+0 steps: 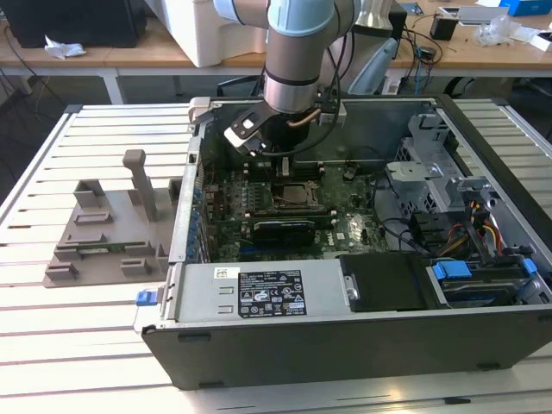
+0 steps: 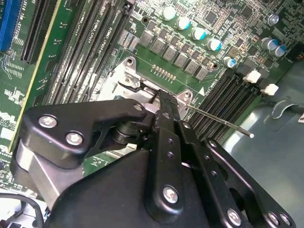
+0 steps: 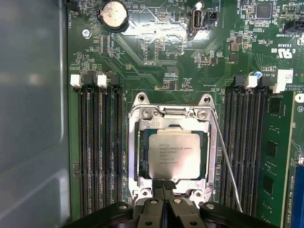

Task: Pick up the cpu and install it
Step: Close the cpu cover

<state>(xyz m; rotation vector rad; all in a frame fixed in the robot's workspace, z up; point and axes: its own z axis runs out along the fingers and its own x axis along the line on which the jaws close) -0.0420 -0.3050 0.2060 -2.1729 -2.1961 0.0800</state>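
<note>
We're looking at a white slatted worktop [image 1: 86, 345] w/ even light falling across it. Behind it we're seeing a light-wood desk [image 1: 129, 53] on white legs, running across the back & carrying cables [image 1: 420, 53] + a white box [image 1: 203, 34]. Dark floor [image 1: 34, 108] is showing under the desk.

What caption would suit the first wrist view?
The cpu lies in its socket frame, the arm's shut fingers near its edge.

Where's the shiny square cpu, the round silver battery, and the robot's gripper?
cpu [image 3: 174, 155]: first wrist view, middle of its metal top plate.
round battery [image 3: 113, 13]: first wrist view, centre of its face.
gripper [image 3: 164, 185]: first wrist view, where its tips meet.
</note>
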